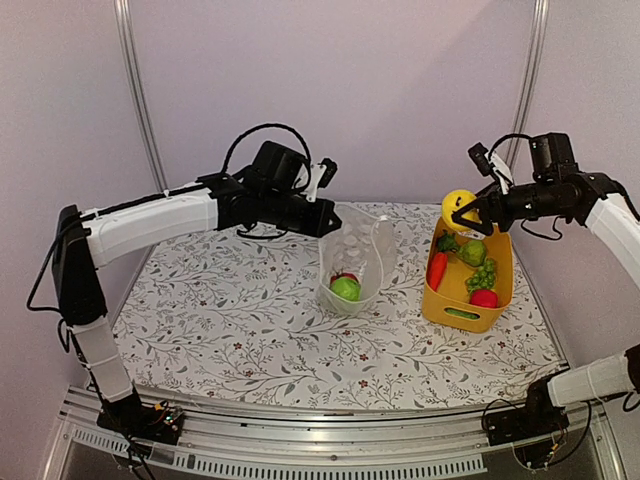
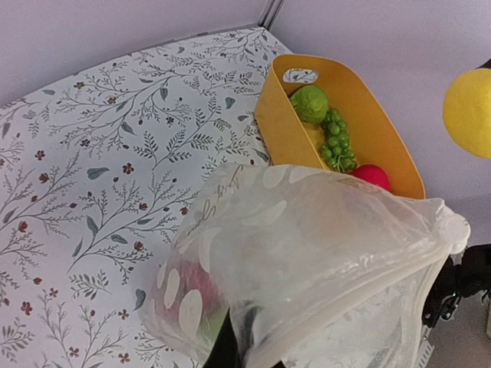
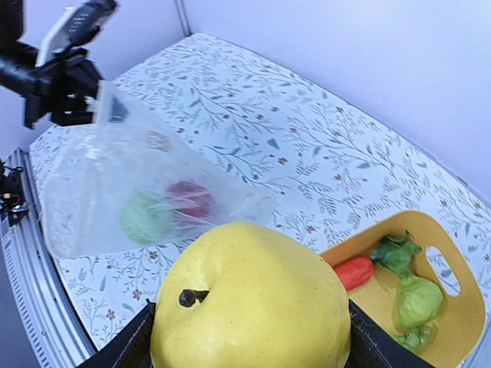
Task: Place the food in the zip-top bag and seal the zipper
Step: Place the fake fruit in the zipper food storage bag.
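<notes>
My left gripper (image 1: 325,218) is shut on the upper rim of the dotted zip-top bag (image 1: 352,255) and holds it up with its mouth open. A green apple (image 1: 346,289) and a red fruit (image 1: 345,277) lie in the bag's bottom. In the left wrist view the bag (image 2: 307,253) covers the fingers. My right gripper (image 1: 462,208) is shut on the yellow lemon (image 1: 458,203) and holds it above the bin's far end. In the right wrist view the lemon (image 3: 253,299) fills the space between the jaws, and the bag (image 3: 138,192) is to the left.
The yellow bin (image 1: 468,275) stands right of the bag and holds a carrot (image 1: 437,270), a green apple (image 1: 472,252), grapes (image 1: 483,275) and a red fruit (image 1: 484,298). The floral tablecloth (image 1: 230,310) covers the table.
</notes>
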